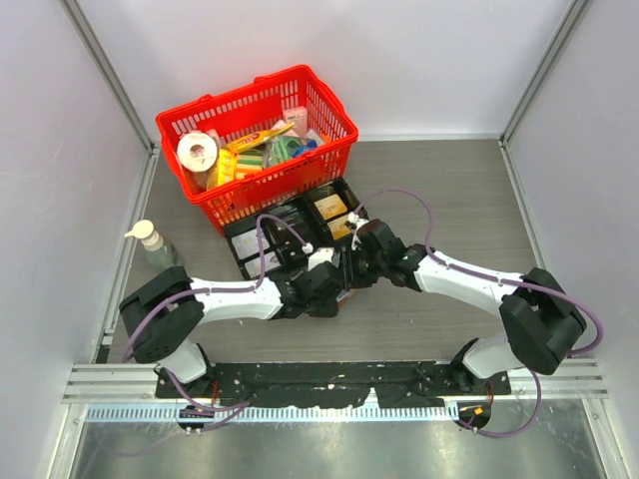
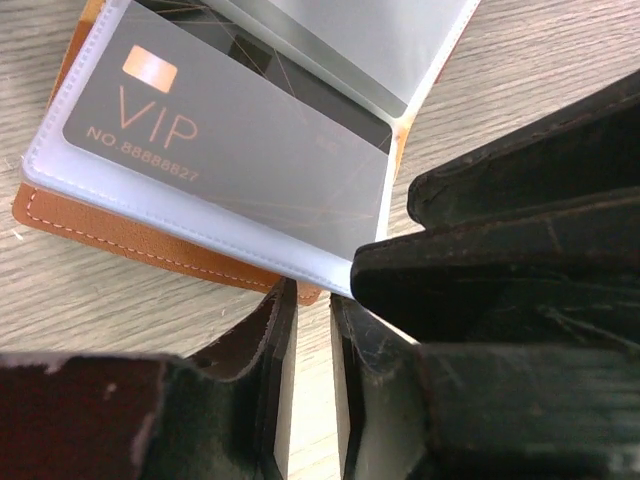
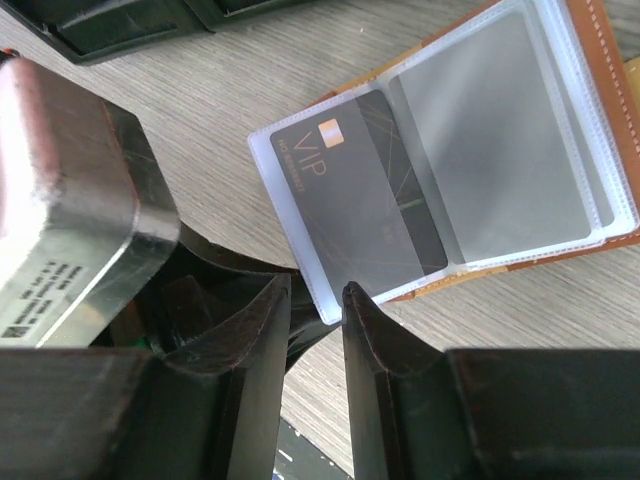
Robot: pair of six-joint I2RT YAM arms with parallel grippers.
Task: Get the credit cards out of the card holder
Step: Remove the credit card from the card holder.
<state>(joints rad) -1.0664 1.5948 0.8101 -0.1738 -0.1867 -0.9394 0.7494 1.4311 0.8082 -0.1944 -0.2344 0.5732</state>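
The holder (image 2: 150,240) lies open on the tabletop (image 1: 449,210) at 6 o'clock of the tray (image 1: 245,249), a grey card (image 2: 230,140) in its clear sleeve (image 2: 60,165). The left fingers (image 2: 265,380) and right fingers (image 3: 250,380) stand slightly apart at its edge; whether they pinch it cannot be told.
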